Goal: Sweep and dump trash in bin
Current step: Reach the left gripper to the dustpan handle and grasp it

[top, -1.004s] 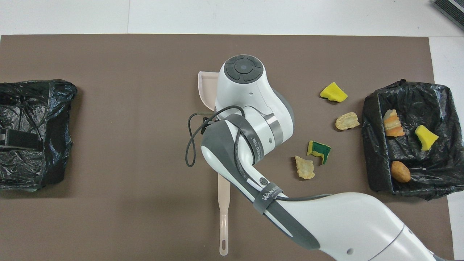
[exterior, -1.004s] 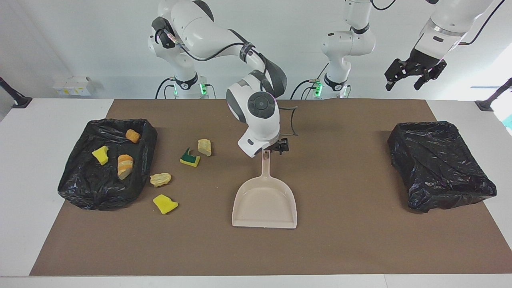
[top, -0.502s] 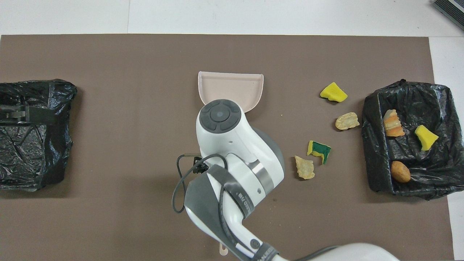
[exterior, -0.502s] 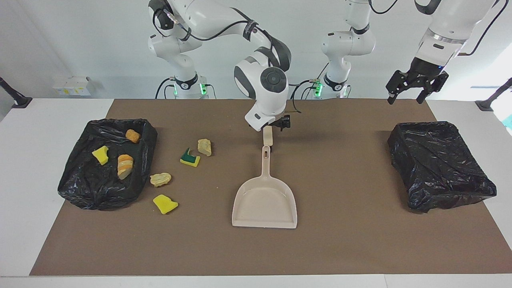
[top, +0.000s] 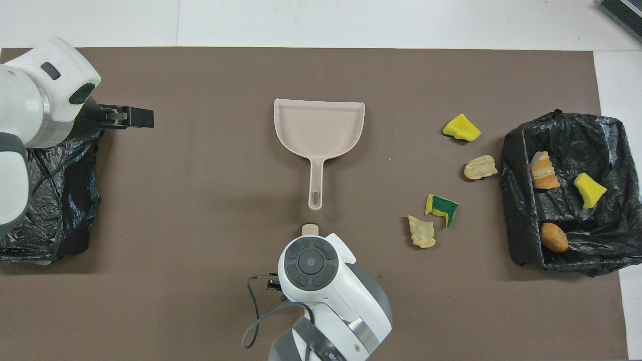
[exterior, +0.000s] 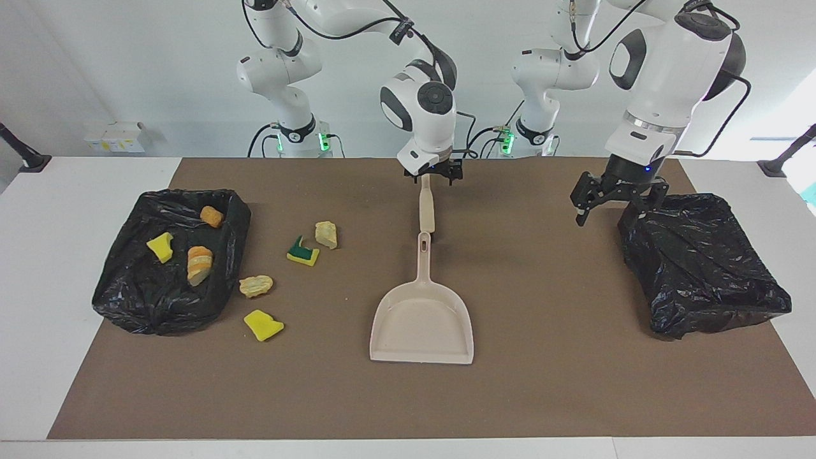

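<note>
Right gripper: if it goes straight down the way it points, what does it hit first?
Probably the beige brush handle. The right gripper, open, points down over the handle's end nearer the robots. Whether they already touch can't be judged.

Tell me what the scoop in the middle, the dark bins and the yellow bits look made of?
The dustpan looks like smooth beige moulded plastic, matte, with a thin raised rim. Each bin wears crinkled, glossy black plastic film; what lies under it is hidden. The green-backed yellow scrap looks like soft kitchen sponge, porous and dull.
</note>
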Motion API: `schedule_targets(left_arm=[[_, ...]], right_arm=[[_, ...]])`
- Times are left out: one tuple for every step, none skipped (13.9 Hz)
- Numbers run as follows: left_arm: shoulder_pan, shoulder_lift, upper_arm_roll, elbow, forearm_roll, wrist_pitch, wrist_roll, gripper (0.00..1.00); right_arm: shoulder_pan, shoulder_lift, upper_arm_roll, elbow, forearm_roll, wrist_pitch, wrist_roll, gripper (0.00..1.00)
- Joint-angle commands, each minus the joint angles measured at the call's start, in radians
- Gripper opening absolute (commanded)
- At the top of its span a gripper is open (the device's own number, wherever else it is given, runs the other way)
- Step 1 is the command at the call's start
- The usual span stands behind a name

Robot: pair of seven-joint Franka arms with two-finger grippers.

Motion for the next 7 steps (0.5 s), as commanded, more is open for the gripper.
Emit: schedule_targets(left_arm=[[-0.011, 0.048, 0.012, 0.03, -0.06, 0.074, -0.053, 1.0], [-0.027, 0.074, 0.005, 0.047, -0.057, 0.082, -0.07, 1.0], [-0.061, 0.11, -0.004, 0.07, -0.051, 0.081, -0.07, 1.0], [-0.114, 0.157, -0.002, 0.091, -0.051, 0.081, -0.071, 1.0], [-0.148, 0.192, -0.002, 0.117, -0.051, 0.081, -0.071, 1.0], [-0.167, 0.226, -0.004, 0.142, -0.053, 0.081, -0.071, 1.0], [-0.187, 0.26, -0.004, 0.169, -0.053, 0.082, -0.073, 1.0]], right_arm=[[0.027, -0.055, -0.003, -0.091, 0.03, 0.058, 0.044, 1.0], [0.038, -0.055, -0.003, -0.108, 0.03, 0.082, 0.066, 0.99], [0.057, -0.055, -0.003, -0.114, 0.03, 0.088, 0.072, 0.94], [0.062, -0.052, -0.003, -0.116, 0.03, 0.088, 0.072, 0.88], [0.062, -0.052, -0.003, -0.122, 0.03, 0.09, 0.072, 0.83], [0.064, -0.052, -0.003, -0.125, 0.03, 0.092, 0.072, 0.76], [0.064, -0.052, -0.003, -0.125, 0.03, 0.09, 0.071, 0.62]])
